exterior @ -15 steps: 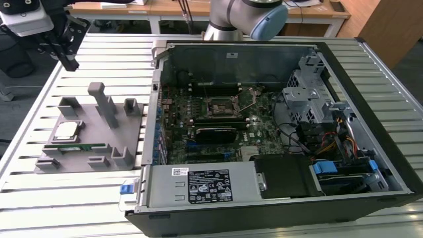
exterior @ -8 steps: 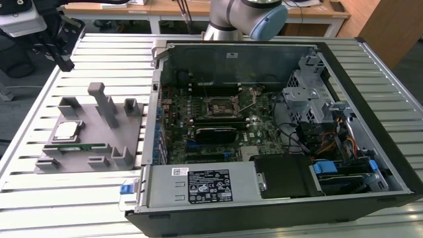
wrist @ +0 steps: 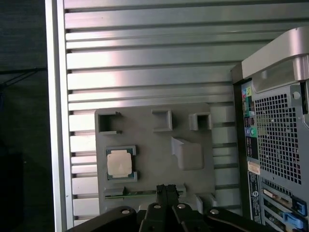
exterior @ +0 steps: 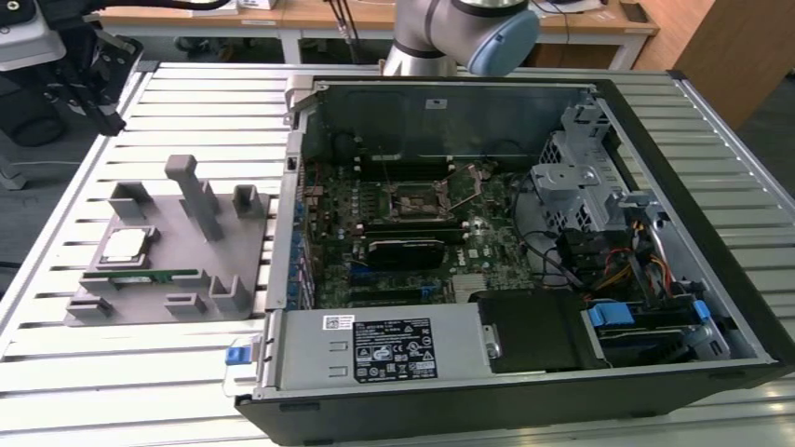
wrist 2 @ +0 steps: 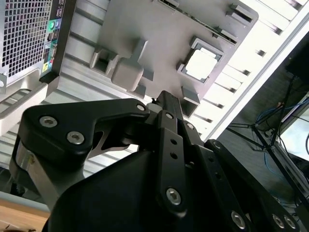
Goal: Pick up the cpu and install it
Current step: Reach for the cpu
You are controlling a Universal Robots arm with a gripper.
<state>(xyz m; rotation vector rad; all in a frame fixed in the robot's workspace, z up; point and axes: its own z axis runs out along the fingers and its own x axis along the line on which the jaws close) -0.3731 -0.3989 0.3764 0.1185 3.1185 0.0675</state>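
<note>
Silver-topped cpu [exterior: 126, 245]: flat, square, no long axis; seated in a pocket of the matte grey moulded tray [exterior: 162, 307] | gripper [wrist: 166, 189]: black metal, above the tray, apparently closed on nothing; cpu lies below, apart, on the side away from the computer case [exterior: 372, 414]

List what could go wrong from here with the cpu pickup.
1. The pincer is shut and sits aside of the cpu, nearer the memory stick; descending like this could strike the stick or the grey fixture.
2. The cpu lies in a walled recess, so a skewed grasp might jam or drop it.
</note>
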